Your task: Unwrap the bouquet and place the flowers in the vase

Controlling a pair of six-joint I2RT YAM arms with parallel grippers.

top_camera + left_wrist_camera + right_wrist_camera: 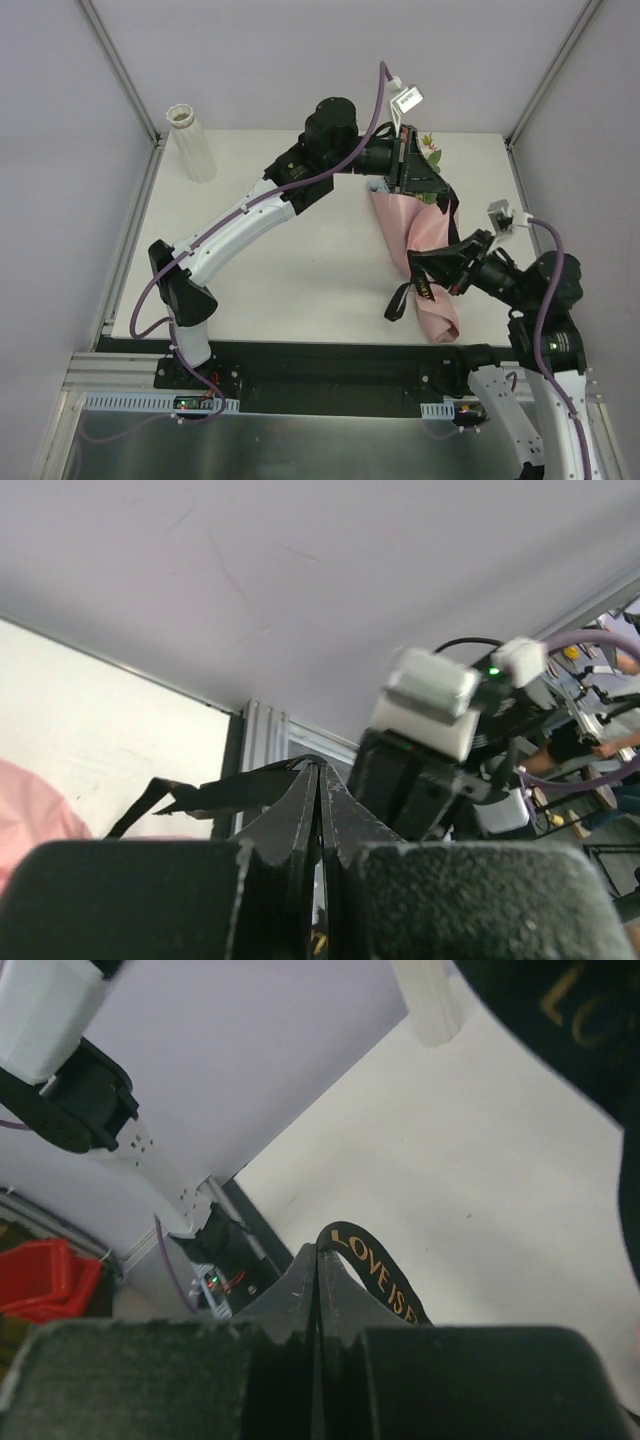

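Closest to the lens: grainy black pads (150,1380) of the right pincer (317,1252), clenched on a loop of black satin ribbon (375,1265) with gold lettering. Judged a pull to loosen the tie. Same on the left pincer (320,770): clenched, with a flat strip of that ribbon leading off from the tips, apparently nipped there. Found the bouquet (410,225) lying on the white counter (300,270), right of centre: a cone of pink paper, narrow end toward the arm bases, not yet unwrapped. Glimpsed green leaves and pale blooms of the flowers (432,155) at the far, wide end. Noted the vase (192,145), white, ribbed, bottle-necked, upright at the far left corner, well apart from the bouquet.
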